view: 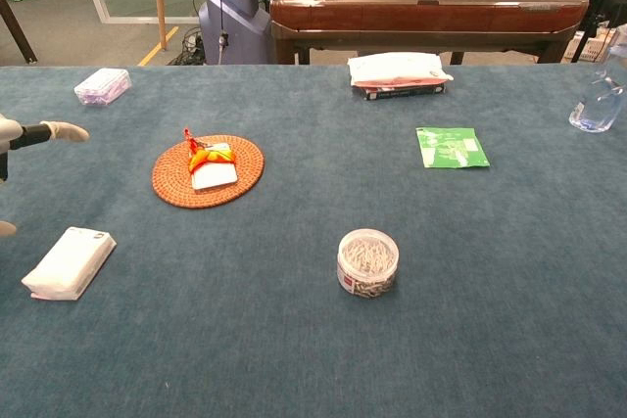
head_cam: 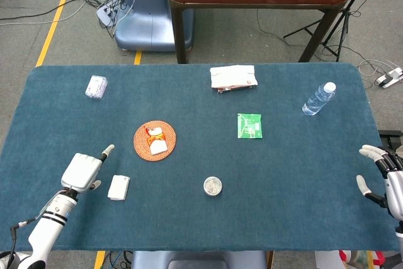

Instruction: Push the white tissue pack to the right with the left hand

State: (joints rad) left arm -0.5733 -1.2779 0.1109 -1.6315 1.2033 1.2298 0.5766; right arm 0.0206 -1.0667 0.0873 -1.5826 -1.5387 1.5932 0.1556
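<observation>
Blue felt covers the desk [head_cam: 289,174], and the woven orange coaster [head_cam: 154,140] serves as the landmark for everything on it. Farthest left of the coaster, and nearer the front edge, the left hand [head_cam: 82,170] hovers with its fingers [head_cam: 107,150] loosely spread and holding nothing; in the chest view only part of the hand shows at the left border. Just right of that hand, apart from it, the white tissue pack [head_cam: 118,188] lies flat, below and left of the coaster. Up and left of the coaster, toward the far edge, sits a small clear packet [head_cam: 96,86]. On the coaster itself rests a small white sachet with an orange-red wrapper [view: 208,164]. Right of the coaster and nearer the front stands a round clear tub of cotton swabs [head_cam: 213,186]. Further right and toward the far edge lies a folded white cloth on a dark book [head_cam: 233,77], then a green packet [head_cam: 249,125], then a clear water bottle [head_cam: 318,99] standing upright. Far right of the coaster, at the desk's edge, the right hand [head_cam: 381,174] is open with its fingers apart, holding nothing.
</observation>
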